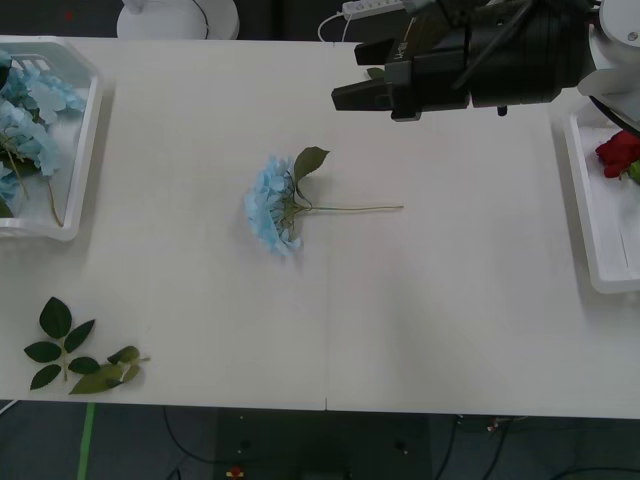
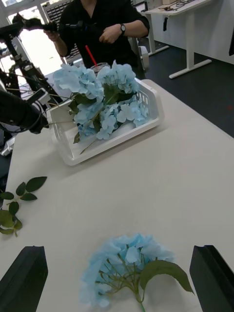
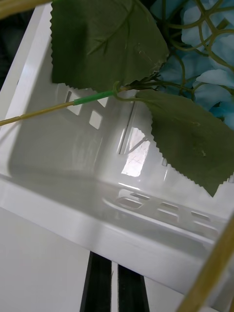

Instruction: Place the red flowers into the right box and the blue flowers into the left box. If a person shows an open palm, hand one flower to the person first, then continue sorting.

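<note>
Front view: nearest the robot, loose leaf sprigs [image 1: 75, 347] are seen lying by the table's [image 1: 450, 320] near left edge, untouched by the sorting. Farther in, at mid-table, one blue flower [image 1: 273, 205] is found on its side, its stem pointing toward the right, well apart from both baskets; it is judged to be the last item left to sort. Beyond it, the right gripper [image 1: 345, 96] is held above the far right of the table with its black fingers spread and empty; in the right wrist view the lone flower [image 2: 127, 270] is framed between those two fingers [image 2: 23, 285]. At the right edge, a red flower [image 1: 618, 153] is already laid in the right box [image 1: 592, 220]. At the left edge, the left box [image 1: 78, 170] is seen well filled with blue flowers [image 1: 25, 120]. In the left wrist view, the left gripper [image 3: 114, 282] is shown with its fingers pressed together and holding nothing, just beside the basket wall [image 3: 73, 195]. No open palm is presented, so no handover is judged due.
</note>
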